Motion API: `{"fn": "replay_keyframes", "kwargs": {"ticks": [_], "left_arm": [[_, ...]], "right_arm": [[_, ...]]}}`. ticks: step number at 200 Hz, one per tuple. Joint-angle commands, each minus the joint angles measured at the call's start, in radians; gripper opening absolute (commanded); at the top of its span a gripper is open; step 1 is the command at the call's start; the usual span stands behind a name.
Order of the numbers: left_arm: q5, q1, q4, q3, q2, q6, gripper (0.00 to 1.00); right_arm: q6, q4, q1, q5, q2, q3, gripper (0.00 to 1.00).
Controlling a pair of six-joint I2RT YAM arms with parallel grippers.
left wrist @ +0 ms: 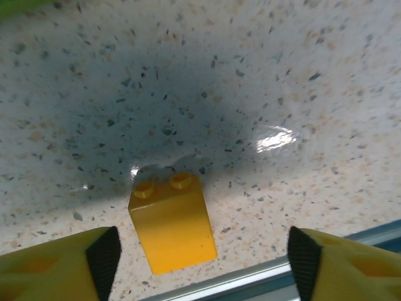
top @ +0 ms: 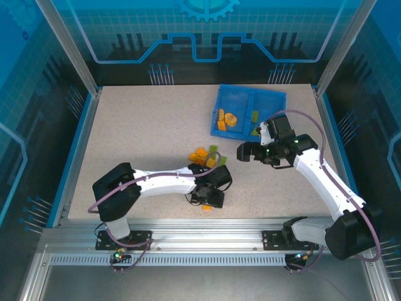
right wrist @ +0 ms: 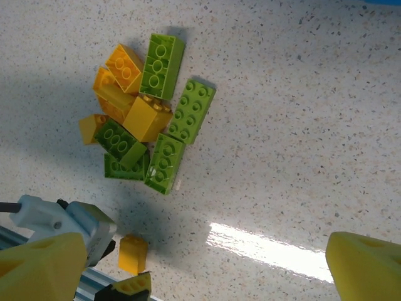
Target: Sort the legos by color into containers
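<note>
Your left gripper [top: 210, 199] has its fingers [left wrist: 100, 257] spread wide, straddling one orange brick [left wrist: 172, 222] on the table [top: 138, 138] without touching it. Your right gripper [top: 246, 152] is also spread and empty, beside the mixed pile [right wrist: 147, 128]. The blue tray [top: 250, 95] lies just beyond.

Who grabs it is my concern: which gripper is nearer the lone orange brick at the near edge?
Left. The left gripper is directly over the brick; the right gripper hangs away beside the tray.

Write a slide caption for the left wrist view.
Left gripper, open, poised over a lone orange two-stud brick on the speckled table, near the metal front rail.
</note>
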Motion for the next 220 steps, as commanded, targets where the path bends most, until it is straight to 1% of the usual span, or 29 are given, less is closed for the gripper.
{"fn": "replay_keyframes", "kwargs": {"ticks": [1,16,33,62,82,97,128,144,161,173,185,200,220], "left_arm": [[-0.016,-0.008,-0.062,0.007,0.032,0.008,0.63],[-0.011,-0.013,-0.061,0.004,0.05,0.01,0.58],[-0.028,-0.017,-0.058,-0.004,0.064,0.013,0.58],[-0.061,-0.017,-0.047,-0.026,0.075,0.005,0.48],[-0.071,-0.017,-0.017,-0.05,0.053,0.003,0.4],[-0.078,-0.015,0.012,-0.064,0.021,0.008,0.33],[-0.112,0.014,0.049,-0.081,-0.066,0.035,0.3],[-0.121,0.051,0.069,-0.081,-0.126,0.059,0.27],[-0.16,0.088,0.084,-0.059,-0.182,0.11,0.25],[-0.18,0.116,0.106,-0.028,-0.204,0.154,0.24],[-0.192,0.151,0.134,0.014,-0.211,0.186,0.24],[-0.195,0.199,0.179,0.093,-0.183,0.238,0.25],[-0.216,0.247,0.219,0.25,-0.074,0.314,0.25]], "right_arm": [[-0.011,-0.023,-0.01,0.016,-0.029,-0.016,0.99],[-0.005,-0.021,-0.011,0.021,-0.041,-0.022,1.0],[-0.004,-0.023,-0.011,0.021,-0.046,-0.024,1.0],[-0.006,-0.031,-0.01,-0.006,-0.044,-0.024,1.0],[-0.023,-0.027,-0.009,-0.077,-0.044,-0.035,0.99],[-0.043,-0.027,-0.009,-0.167,-0.041,-0.043,0.99],[-0.081,-0.03,0.0,-0.327,-0.042,-0.056,0.98],[-0.087,-0.033,0.002,-0.366,-0.047,-0.054,0.97],[-0.075,-0.015,0.002,-0.397,-0.064,-0.049,0.97],[-0.059,0.004,0.001,-0.383,-0.082,-0.039,0.97],[-0.04,0.024,-0.003,-0.335,-0.106,-0.02,0.97],[-0.006,0.066,-0.01,-0.23,-0.145,-0.004,0.97],[0.04,0.133,-0.014,-0.077,-0.206,-0.011,0.97]]}}
